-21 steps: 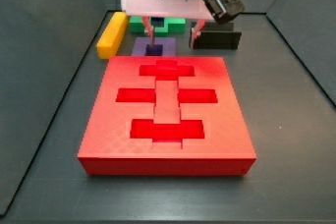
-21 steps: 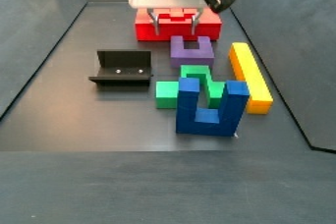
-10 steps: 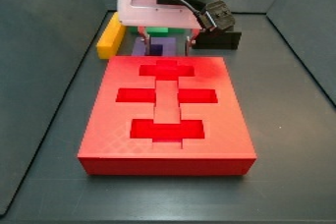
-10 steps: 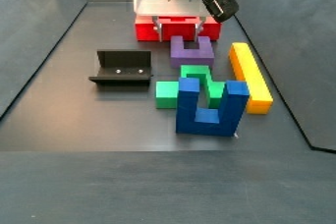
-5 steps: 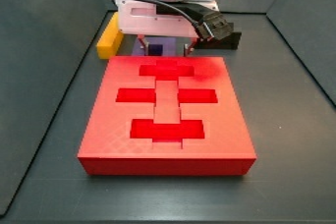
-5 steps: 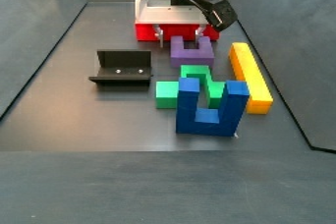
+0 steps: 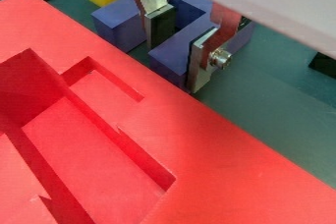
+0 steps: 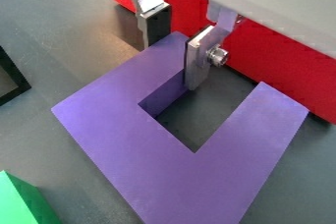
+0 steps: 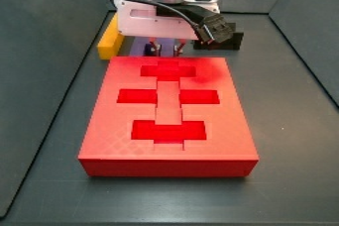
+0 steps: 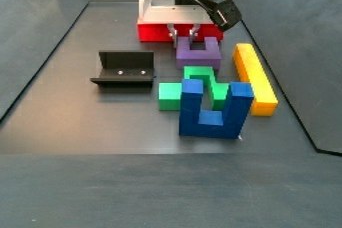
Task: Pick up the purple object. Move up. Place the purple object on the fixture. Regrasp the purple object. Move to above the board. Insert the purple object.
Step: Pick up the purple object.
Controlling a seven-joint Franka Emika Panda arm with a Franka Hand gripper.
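gripper: down low at the purple object (image 8: 171, 135), right behind the board (image 9: 169, 121) in a side view; gripper (image 8: 178, 39) straddles one prong

fingers: one finger (image 8: 201, 57) sits inside the U's slot, the other outside the prong, so they're part open around that prong. Can't tell if the pads are actually pressing on it yet

purple object: flat on the floor between the board and the green block (image 10: 179, 90), just beside the yellow bar (image 10: 254, 75)

progress: looks like step one, the pick. Nothing lifted as far as I can see, so the lift, the drop on the fixture (image 10: 123, 70), regrasp, move over the board and insert are all left

edges: pretty cramped. Board edge is right next to the prong in a wrist view, yellow bar close on one side, blue piece (image 10: 214, 108) past the green block

open room: straight up is free, and the floor toward the fixture looks bare
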